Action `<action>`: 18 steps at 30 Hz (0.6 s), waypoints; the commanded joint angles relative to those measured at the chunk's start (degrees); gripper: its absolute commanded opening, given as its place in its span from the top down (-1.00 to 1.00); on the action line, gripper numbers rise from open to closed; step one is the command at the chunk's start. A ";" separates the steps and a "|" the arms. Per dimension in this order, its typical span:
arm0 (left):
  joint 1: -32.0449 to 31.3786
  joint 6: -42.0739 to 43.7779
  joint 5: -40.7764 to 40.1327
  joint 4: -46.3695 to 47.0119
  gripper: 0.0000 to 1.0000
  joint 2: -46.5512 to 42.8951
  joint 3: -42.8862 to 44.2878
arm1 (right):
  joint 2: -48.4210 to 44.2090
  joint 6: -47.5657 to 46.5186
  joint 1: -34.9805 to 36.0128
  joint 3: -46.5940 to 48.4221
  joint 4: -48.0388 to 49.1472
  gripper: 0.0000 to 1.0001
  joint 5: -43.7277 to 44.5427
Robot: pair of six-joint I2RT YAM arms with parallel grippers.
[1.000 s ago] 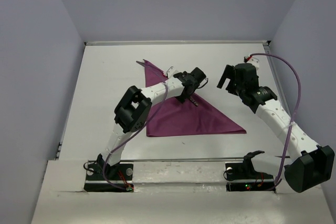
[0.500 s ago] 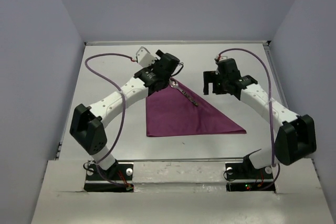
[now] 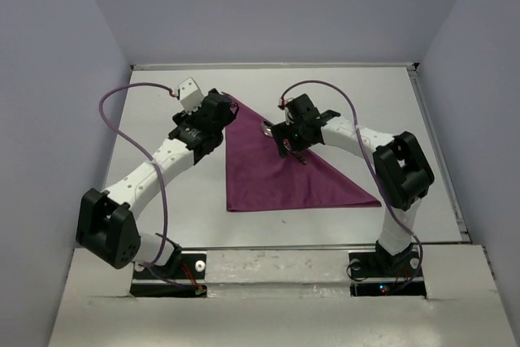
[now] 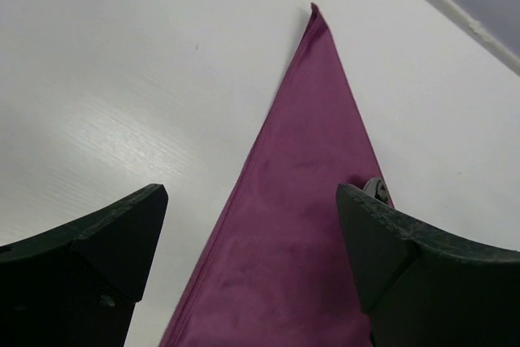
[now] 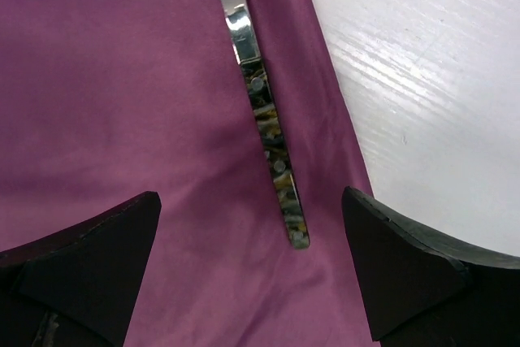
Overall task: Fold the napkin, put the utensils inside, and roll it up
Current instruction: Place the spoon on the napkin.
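Nearest us, we are seeing the plum napkin point(image 3: 276, 180) lying flat on the white table point(image 3: 162, 111) as a folded triangle, its straight base running along the near side. Its left edge is running away to a sharp tip that is pointing at the far wall. Along the slanted right edge the utensil point(image 5: 272, 148) is resting on the cloth, dark speckled handle nearer, shiny head farther. The right gripper point(image 5: 250, 199) is hovering over it, jaws wide, holding nothing. The left gripper point(image 4: 248, 201) is hanging equally wide over the left edge. Bare table is lying open on both sides and beyond the tip.
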 commanded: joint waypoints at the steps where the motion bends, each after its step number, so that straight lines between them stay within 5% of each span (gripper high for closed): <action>1: 0.59 11.66 2.59 6.60 -0.98 -7.37 -2.50 | 3.13 -1.32 0.65 4.17 2.13 -0.98 1.35; 6: 1.03 12.81 2.33 7.06 -0.98 -10.72 -5.41 | 6.66 -0.62 1.18 5.85 2.22 -0.58 2.76; 18: 1.21 12.19 2.77 5.56 -0.98 -10.72 -6.37 | 8.59 -0.97 2.23 6.72 2.31 -0.03 7.33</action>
